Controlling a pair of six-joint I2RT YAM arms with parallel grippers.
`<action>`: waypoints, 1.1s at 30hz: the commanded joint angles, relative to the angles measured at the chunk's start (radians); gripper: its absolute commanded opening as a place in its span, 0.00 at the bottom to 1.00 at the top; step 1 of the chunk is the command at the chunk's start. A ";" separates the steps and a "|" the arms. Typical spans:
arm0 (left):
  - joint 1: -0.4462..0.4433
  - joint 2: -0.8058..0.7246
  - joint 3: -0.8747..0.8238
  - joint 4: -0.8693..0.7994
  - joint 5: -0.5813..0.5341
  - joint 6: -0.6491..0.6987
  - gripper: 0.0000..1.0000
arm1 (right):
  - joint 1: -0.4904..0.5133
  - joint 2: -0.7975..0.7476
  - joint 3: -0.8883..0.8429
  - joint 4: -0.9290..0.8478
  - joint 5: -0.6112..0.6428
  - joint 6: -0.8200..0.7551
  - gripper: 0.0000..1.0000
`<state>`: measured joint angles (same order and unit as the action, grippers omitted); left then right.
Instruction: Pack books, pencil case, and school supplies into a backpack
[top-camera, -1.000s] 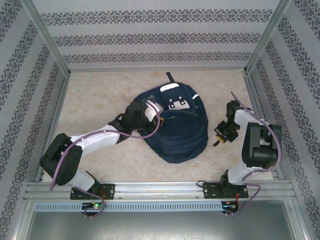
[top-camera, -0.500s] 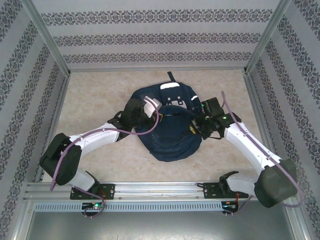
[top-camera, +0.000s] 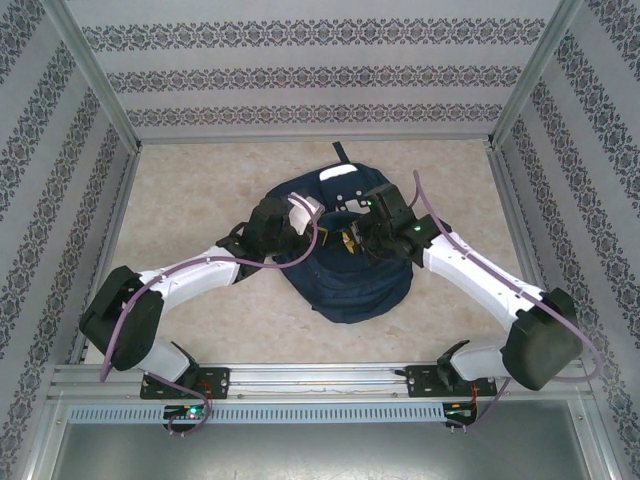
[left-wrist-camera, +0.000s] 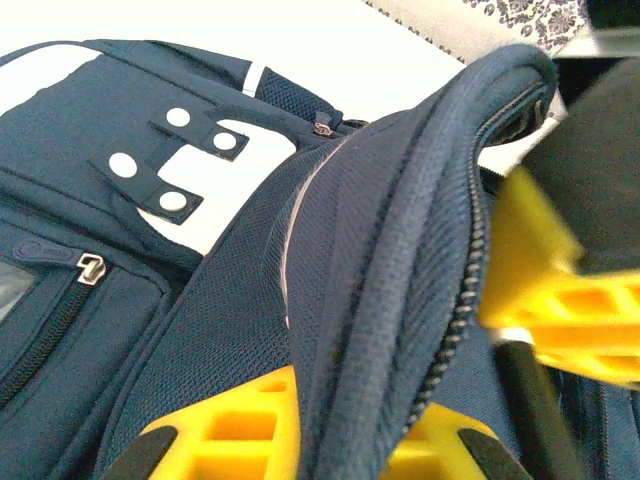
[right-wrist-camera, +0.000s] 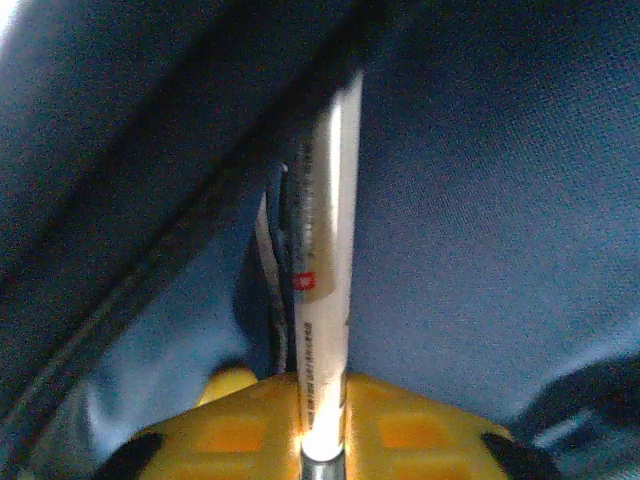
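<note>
Backpack (top-camera: 345, 285): flat on the tabletop (top-camera: 190, 200), main compartment unzipped, mouth just below the white patch (left-wrist-camera: 190, 175).

Left gripper (left-wrist-camera: 340, 445): at the backpack's left side. Jaws narrow, clamped on the zipper rim (left-wrist-camera: 445, 240), holding it raised to keep the mouth open.

Right gripper (right-wrist-camera: 322, 445): reaching in from the backpack's right side, fingertips inside the mouth. Pen (right-wrist-camera: 325, 270) upright between the yellow pads (right-wrist-camera: 410, 430), far end deep against the navy lining (right-wrist-camera: 500, 200). Jaws narrow; cannot tell whether pressed on the pen or slack around it.

Progress, as a judgement: late stage. Pen insertion nearly complete, barrel already mostly inside the backpack. Pale thin edge (right-wrist-camera: 265, 250) just beside the pen, inside the backpack; too dim to identify. Presence of the booklet, the pencil case and the orange piece within the compartment: not verifiable, interior too dark.

Remaining, as a judgement: let go of the pen, draw the right gripper out of the mouth, release the zipper rim. Zip closure not demanded by the task sentence.
</note>
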<state>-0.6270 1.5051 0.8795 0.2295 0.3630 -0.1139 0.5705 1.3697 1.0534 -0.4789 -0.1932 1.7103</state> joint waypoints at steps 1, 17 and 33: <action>-0.017 0.013 0.046 0.128 0.058 -0.097 0.00 | 0.000 0.037 0.016 0.033 0.099 0.041 0.34; -0.016 0.036 0.052 0.029 0.269 0.197 0.31 | -0.063 -0.188 -0.092 -0.283 0.153 -0.206 0.59; 0.094 0.129 0.430 -0.921 0.590 1.015 0.56 | -0.374 -0.233 -0.247 -0.342 -0.224 -0.558 0.68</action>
<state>-0.6003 1.6382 1.2865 -0.5407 0.8669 0.8108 0.1963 1.0840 0.7692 -0.7971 -0.3191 1.2373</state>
